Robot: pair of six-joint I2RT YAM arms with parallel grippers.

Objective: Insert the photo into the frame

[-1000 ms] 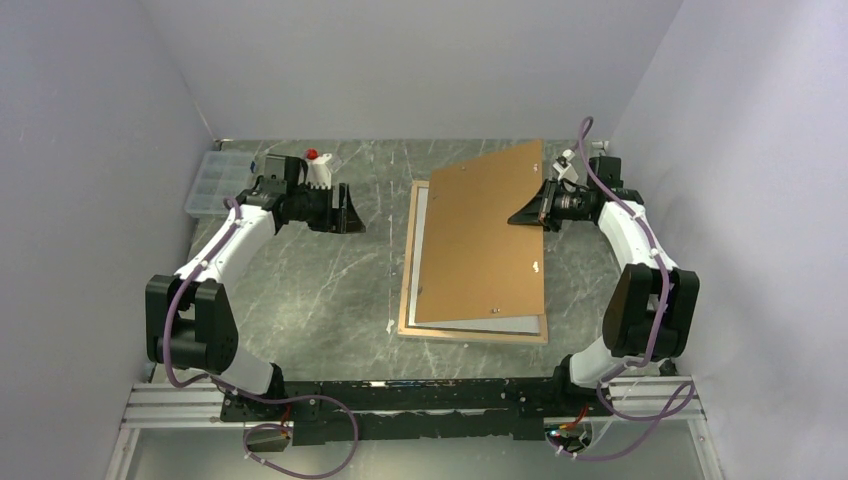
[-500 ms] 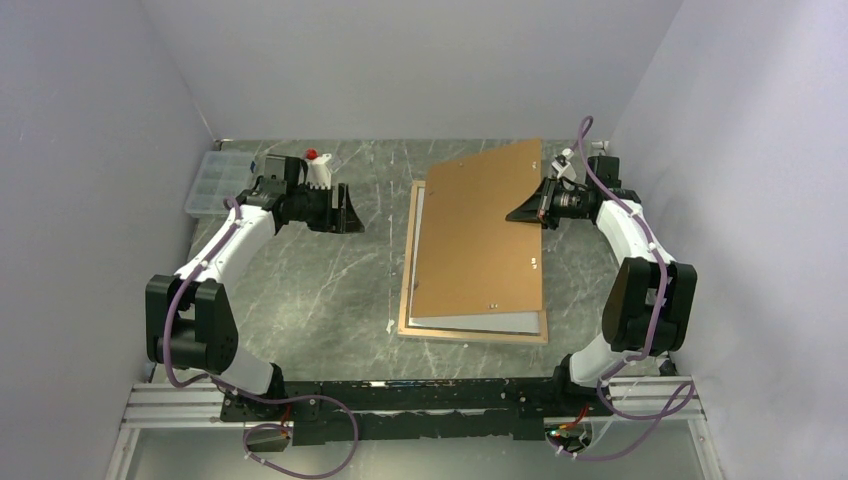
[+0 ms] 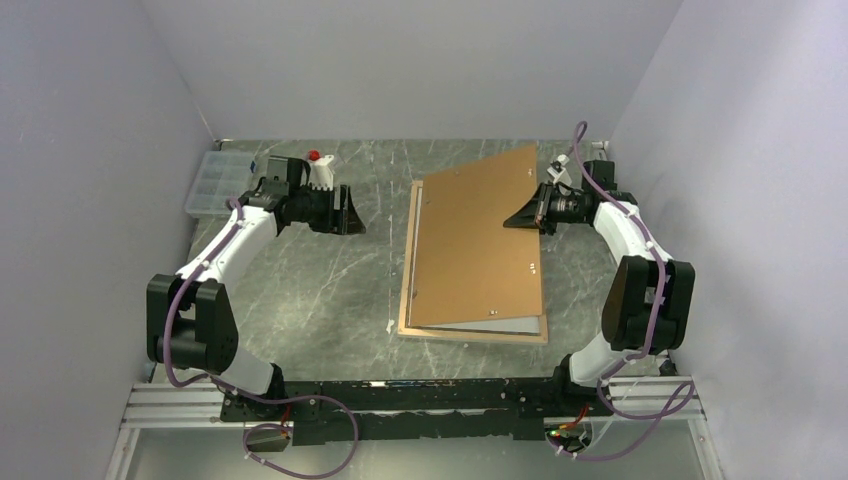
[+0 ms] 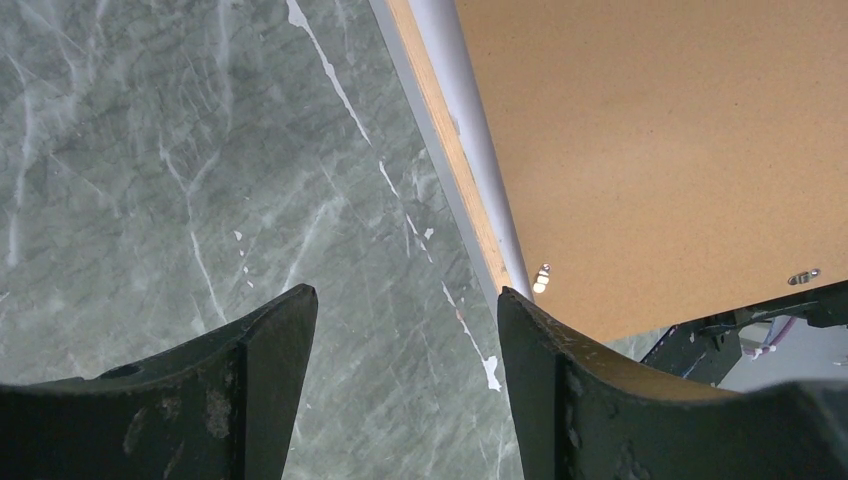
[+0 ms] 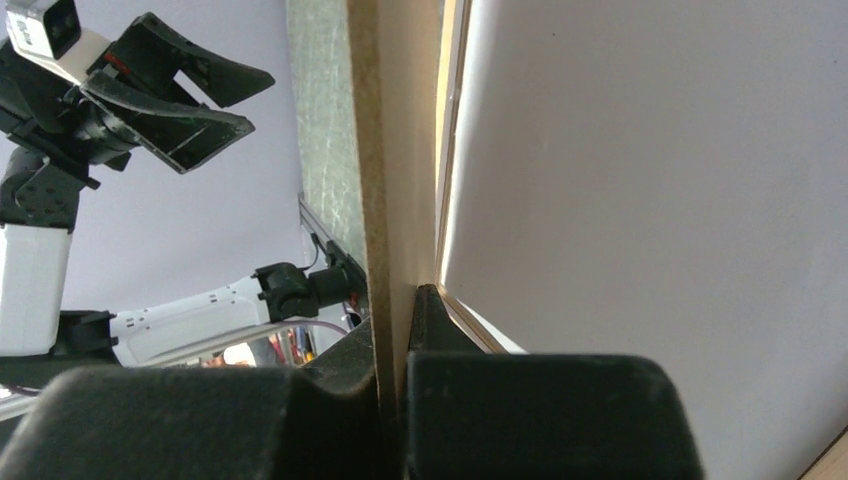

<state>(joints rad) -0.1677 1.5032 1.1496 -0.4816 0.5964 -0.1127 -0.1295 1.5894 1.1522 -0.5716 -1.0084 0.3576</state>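
Brown fibreboard backing panel (image 3: 475, 245) is tilted, its far right edge raised and pinched between the closed fingers of the right gripper (image 3: 537, 210), while its left edge rests on the frame (image 3: 470, 335), which lies flat on the table (image 3: 320, 290). The photo (image 5: 650, 200) is judged to be the pale sheet lying inside the frame beneath the panel; no printed side shows, so this cannot be confirmed. The left gripper (image 3: 347, 212) hovers with its fingers spread and empty, to the left of the frame and clear of it. Hazards: the pinch bears on a thin edge only, so the panel can pivot or slip out; the resting left edge can scrape sideways and push the sheet out of square; a skewed descent can land the panel on the wood rim instead of inside it, and the small metal fittings near its near edge may catch. Open room lies on the bare table between the left gripper and the frame's left rim. The right side is tight, with the right arm close to the side wall. A clear compartment box (image 3: 213, 180) and a red-capped bottle (image 3: 318, 168) sit at the far left, well apart from the frame.
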